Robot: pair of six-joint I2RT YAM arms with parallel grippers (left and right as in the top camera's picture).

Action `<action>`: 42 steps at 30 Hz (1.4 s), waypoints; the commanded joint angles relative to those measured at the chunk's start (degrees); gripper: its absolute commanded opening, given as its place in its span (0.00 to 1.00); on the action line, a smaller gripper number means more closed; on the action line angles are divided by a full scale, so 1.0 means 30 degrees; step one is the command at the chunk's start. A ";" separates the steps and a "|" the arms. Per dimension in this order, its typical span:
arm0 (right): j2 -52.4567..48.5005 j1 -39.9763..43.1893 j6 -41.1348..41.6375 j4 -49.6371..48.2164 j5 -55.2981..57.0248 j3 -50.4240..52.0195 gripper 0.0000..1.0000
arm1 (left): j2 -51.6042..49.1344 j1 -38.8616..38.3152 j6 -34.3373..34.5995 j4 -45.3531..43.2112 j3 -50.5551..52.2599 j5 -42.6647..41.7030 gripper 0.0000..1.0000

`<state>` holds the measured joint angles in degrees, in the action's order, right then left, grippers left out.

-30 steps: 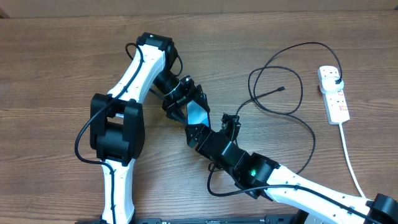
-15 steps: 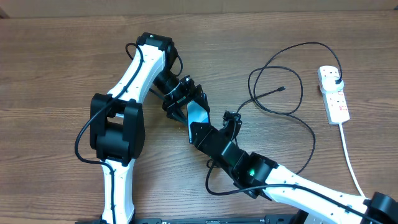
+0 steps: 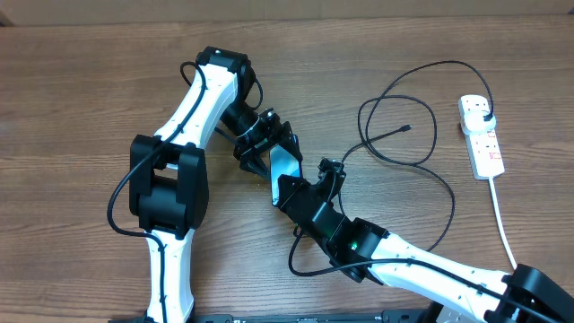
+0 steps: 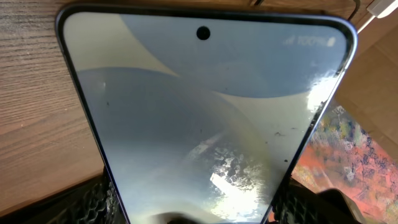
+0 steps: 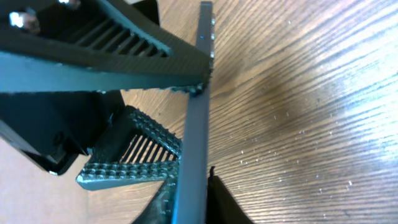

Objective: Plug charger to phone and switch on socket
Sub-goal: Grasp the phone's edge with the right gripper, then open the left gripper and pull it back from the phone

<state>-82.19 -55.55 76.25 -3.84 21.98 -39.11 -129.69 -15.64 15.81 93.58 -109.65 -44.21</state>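
The phone (image 3: 285, 165), its pale blue screen lit, is held off the table at the centre, tilted on edge. My left gripper (image 3: 272, 150) spans its width, a ribbed finger (image 4: 90, 202) against each long side; the phone (image 4: 205, 106) fills the left wrist view. My right gripper (image 3: 282, 184) is shut on the thin lower end of the phone (image 5: 196, 118), one dark finger (image 5: 225, 206) on each face. The black charger (image 3: 432, 115) loops across the right of the table, its connector tip (image 3: 408, 128) lying free and its plug (image 3: 484, 114) in the white socket (image 3: 484, 148).
The socket's white cord (image 3: 504, 229) runs down the right side toward the front edge. My right arm's own black cable (image 3: 305, 269) curls beside its wrist. My left arm (image 3: 193, 117) crosses the left half of the wooden table (image 3: 81, 99).
My right gripper has slid a little toward the phone and closed on its lower end. The phone now shows narrower from above. The left gripper has kept its hold.
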 commanded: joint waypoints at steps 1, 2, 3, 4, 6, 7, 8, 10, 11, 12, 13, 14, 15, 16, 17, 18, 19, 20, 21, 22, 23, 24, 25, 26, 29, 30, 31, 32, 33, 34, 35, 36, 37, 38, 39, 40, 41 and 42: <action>-0.0051 -0.0036 0.0000 -0.0240 0.0444 -0.0342 0.06 | -0.0168 -0.0007 -0.0576 0.0087 -0.0525 -0.0780 0.49; -0.0051 -0.0036 0.0000 -0.0284 0.0444 -0.0342 0.05 | -0.0168 -0.0007 -0.0576 0.0095 -0.0525 -0.0780 0.49; -0.0044 -0.0036 0.0007 -0.0284 0.0437 -0.0342 0.04 | -0.0168 -0.0007 -0.0576 0.0095 -0.0525 -0.0772 0.49; -0.0044 -0.0036 0.0007 -0.0291 0.0364 -0.0342 0.04 | -0.0175 -0.0007 -0.0583 0.0095 -0.0525 -0.0765 0.49; -0.0036 -0.0036 0.0007 -0.0313 0.0299 -0.0342 0.04 | -0.0168 -0.0007 -0.0583 0.0095 -0.0525 -0.0765 0.50; -0.0036 -0.0036 0.0007 -0.0306 0.0291 -0.0342 0.04 | -0.0168 -0.0007 -0.0576 0.0095 -0.0525 -0.0750 0.50; -0.0036 -0.0036 0.0007 -0.0299 0.0291 -0.0342 0.04 | -0.0168 -0.0007 -0.0576 0.0095 -0.0525 -0.0721 0.50; -0.0036 -0.0036 0.0000 -0.0284 0.0146 -0.0342 0.04 | -0.0168 -0.0007 -0.0583 0.0058 -0.0525 -0.0714 0.55; -0.0036 -0.0029 0.0000 -0.0284 0.0036 -0.0342 0.04 | -0.0168 -0.0007 -0.0612 0.0007 -0.0525 -0.0707 0.57; -0.0036 -0.0029 0.0000 -0.0291 -0.0058 -0.0342 0.04 | -0.0168 -0.0007 -0.0736 0.0000 -0.0525 -0.0707 0.58; -0.0036 -0.0036 0.0000 -0.0291 -0.0073 -0.0342 0.04 | -0.0175 -0.0007 -0.0852 0.0000 -0.0525 -0.0692 0.59; -0.0036 -0.0029 0.0000 -0.0291 -0.0066 -0.0342 0.04 | -0.0175 -0.0007 -0.0867 0.0000 -0.0525 -0.0648 0.60; -0.0036 -0.0022 0.0000 -0.0284 -0.0058 -0.0342 0.04 | -0.0168 -0.0007 -0.0867 0.0000 -0.0525 -0.0619 0.61; -0.0036 0.0007 -0.0007 -0.0277 -0.0058 -0.0342 0.04 | -0.0168 -0.0007 -0.0867 -0.0007 -0.0525 -0.0619 0.62; -0.0036 0.0051 -0.0007 -0.0277 -0.0058 -0.0342 0.04 | -0.0168 0.0000 -0.0860 -0.0015 -0.0525 -0.0627 0.63; -0.0036 0.0095 -0.0007 -0.0277 -0.0058 -0.0342 0.04 | -0.0168 0.0007 -0.0852 -0.0058 -0.0525 -0.0627 0.67; -0.0036 0.0146 -0.0007 -0.0270 -0.0058 -0.0342 0.04 | -0.0168 0.0029 -0.0845 -0.0131 -0.0525 -0.0634 0.71; -0.0036 0.0189 -0.0007 -0.0248 -0.0066 -0.0342 0.04 | -0.0175 0.0073 -0.0845 -0.0211 -0.0525 -0.0634 0.75; -0.0036 0.0233 -0.0007 -0.0197 -0.0058 -0.0342 0.04 | -0.0168 0.0117 -0.0838 -0.0248 -0.0525 -0.0641 0.78; -0.0036 0.0291 -0.0007 -0.0138 -0.0066 -0.0342 0.04 | -0.0168 0.0168 -0.0831 -0.0299 -0.0525 -0.0648 0.82; -0.0036 0.0335 -0.0007 -0.0087 -0.0058 -0.0342 0.04 | -0.0168 0.0219 -0.0831 -0.0350 -0.0525 -0.0648 0.87; -0.0036 0.0386 -0.0007 -0.0029 -0.0058 -0.0342 0.04 | -0.0168 0.0306 -0.0838 -0.0379 -0.0525 -0.0648 0.91; -0.0036 0.0459 -0.0007 0.0015 -0.0058 -0.0342 0.04 | -0.0175 0.0393 -0.0845 -0.0423 -0.0525 -0.0648 0.93; -0.0036 0.0561 -0.0007 0.0058 -0.0066 -0.0342 0.04 | -0.0168 0.0510 -0.0852 -0.0430 -0.0532 -0.0641 0.94; -0.0036 0.0903 -0.0007 0.0160 -0.0175 -0.0342 0.04 | -0.0168 0.0860 -0.0889 -0.0546 -0.0539 -0.0641 0.96; -0.0036 0.1013 -0.0022 0.0160 -0.0299 -0.0342 0.04 | -0.0168 0.0984 -0.0984 -0.0641 -0.0568 -0.0641 0.96; -0.0036 0.1180 -0.0073 0.0160 -0.0568 -0.0342 0.04 | -0.0168 0.1129 -0.1005 -0.0685 -0.0627 -0.0641 0.96; -0.0036 0.1333 -0.0080 0.0160 -0.0860 -0.0342 0.04 | -0.0168 0.1282 -0.0998 -0.0685 -0.0707 -0.0648 0.96; -0.0036 0.1501 -0.0080 0.0160 -0.1158 -0.0342 0.04 | -0.0168 0.1450 -0.0998 -0.0641 -0.0838 -0.0670 0.96; -0.0036 0.1676 -0.0080 0.0175 -0.1443 -0.0342 0.04 | -0.0168 0.1647 -0.1005 -0.0495 -0.1071 -0.0736 0.96; -0.0036 0.1858 -0.0080 0.0211 -0.1705 -0.0342 0.04 | -0.0168 0.1807 -0.1005 -0.0284 -0.1362 -0.0729 0.96; -0.0036 0.2062 -0.0080 0.0226 -0.1967 -0.0342 0.04 | -0.0168 0.1960 -0.1005 -0.0131 -0.1676 -0.0729 0.96; -0.0036 0.2244 -0.0080 0.0226 -0.2280 -0.0342 0.04 | -0.0168 0.2120 -0.1100 0.0066 -0.2098 -0.0729 0.96; -0.0036 0.2470 -0.0087 0.0233 -0.2674 -0.0342 0.04 | -0.0168 0.2266 -0.1275 0.0321 -0.2594 -0.0729 0.96; -0.0036 0.2674 -0.0080 0.0233 -0.3045 -0.0342 0.04 | -0.0168 0.2382 -0.1421 0.0605 -0.3133 -0.0729 0.96; -0.0036 0.2929 -0.0080 0.0233 -0.3534 -0.0342 0.04 | -0.0168 0.2492 -0.1559 0.0874 -0.3665 -0.0714 0.96; -0.0036 0.3177 -0.0087 0.0233 -0.4000 -0.0342 0.04 | -0.0160 0.2586 -0.1770 0.1100 -0.4240 -0.0721 0.96; -0.0036 0.3439 -0.0160 0.0240 -0.4488 -0.0342 0.04 | -0.0109 0.2637 -0.1872 0.1100 -0.4838 -0.0721 0.96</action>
<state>-82.26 -46.98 76.27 -2.35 13.06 -39.09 -129.69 -8.45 13.06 96.31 -118.89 -45.32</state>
